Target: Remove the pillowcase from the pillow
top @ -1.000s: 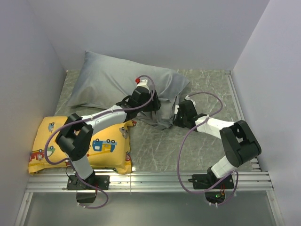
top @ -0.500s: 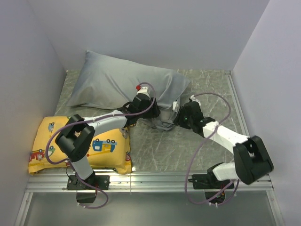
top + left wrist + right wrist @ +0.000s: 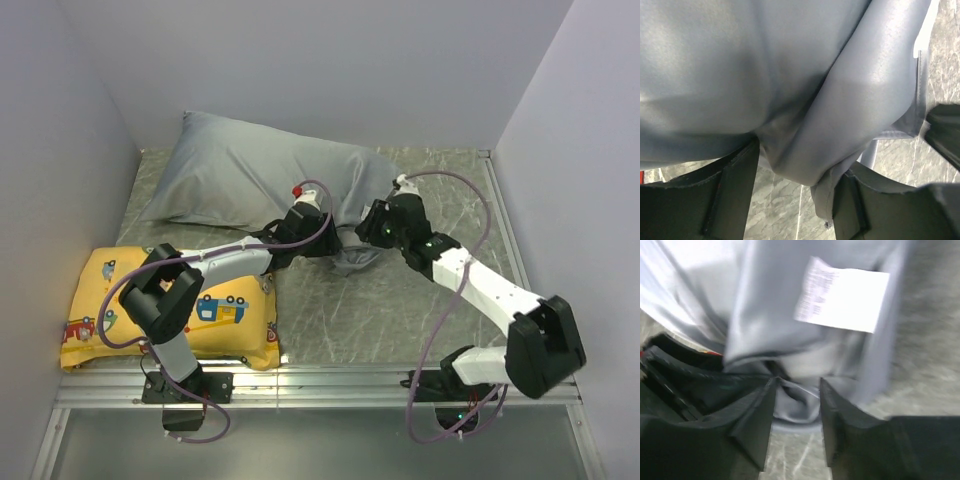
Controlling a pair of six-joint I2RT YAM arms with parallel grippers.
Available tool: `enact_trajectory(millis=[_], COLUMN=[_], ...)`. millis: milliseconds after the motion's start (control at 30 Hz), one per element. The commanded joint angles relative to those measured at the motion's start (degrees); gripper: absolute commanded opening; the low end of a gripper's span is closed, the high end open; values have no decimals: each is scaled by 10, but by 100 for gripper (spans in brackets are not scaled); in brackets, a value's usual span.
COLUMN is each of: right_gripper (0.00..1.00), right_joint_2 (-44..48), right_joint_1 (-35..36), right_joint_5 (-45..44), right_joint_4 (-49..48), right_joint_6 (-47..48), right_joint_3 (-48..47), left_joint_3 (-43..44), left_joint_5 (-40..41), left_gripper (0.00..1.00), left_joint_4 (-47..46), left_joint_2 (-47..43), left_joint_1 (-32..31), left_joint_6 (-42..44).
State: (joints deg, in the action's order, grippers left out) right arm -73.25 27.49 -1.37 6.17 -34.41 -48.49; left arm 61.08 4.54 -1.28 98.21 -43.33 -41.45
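Note:
The grey pillowcase (image 3: 250, 175) covers the plump pillow at the back of the table, and the pillow itself is hidden inside it. The case's loose end (image 3: 352, 260) lies bunched on the table between the two grippers. My left gripper (image 3: 322, 242) stands open at that end; in the left wrist view a hanging fold of the pillowcase (image 3: 840, 115) fills the left gripper (image 3: 800, 165) and brushes its right finger. My right gripper (image 3: 365, 238) is open too. In the right wrist view the right gripper (image 3: 796, 385) has grey fabric at its tips, below a white label (image 3: 842, 300).
A yellow cushion with cartoon vehicles (image 3: 170, 310) lies at the near left, under the left arm. White walls close in the left, back and right sides. A metal rail (image 3: 330, 385) runs along the near edge. Marbled table (image 3: 350, 320) shows between the arms.
The right arm has stretched out towards the pillow, and its gripper has let go of the fabric and opened. The left gripper has shifted a little towards the near edge along the bunched end.

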Motion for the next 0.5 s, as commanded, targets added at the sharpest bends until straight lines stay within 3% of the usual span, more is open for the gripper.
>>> enact_trajectory(millis=[0,133,333,367,467], right_gripper=[42,40,58,66,76], right_joint_2=[-51,-87,-94,-102,-121], right_joint_1=[8,10,9,10,11], right_joint_5=[12,8,-1,-3,-2], right_joint_4=[-32,-53,-113,-127,-157], right_joint_6=[9,8,8,10,17], right_joint_3=[-49,-39,28,31,40], left_joint_3=[11,2,-10,-10,-10], left_joint_5=[-14,-20,-30,-32,-32], left_gripper=[60,56,48,46,41], left_joint_4=[-1,-4,-7,-8,-6], left_joint_2=[2,-5,-14,-13,-11], left_joint_1=[-4,-9,-16,-18,-26], left_joint_6=[-10,-14,-17,-16,-17])
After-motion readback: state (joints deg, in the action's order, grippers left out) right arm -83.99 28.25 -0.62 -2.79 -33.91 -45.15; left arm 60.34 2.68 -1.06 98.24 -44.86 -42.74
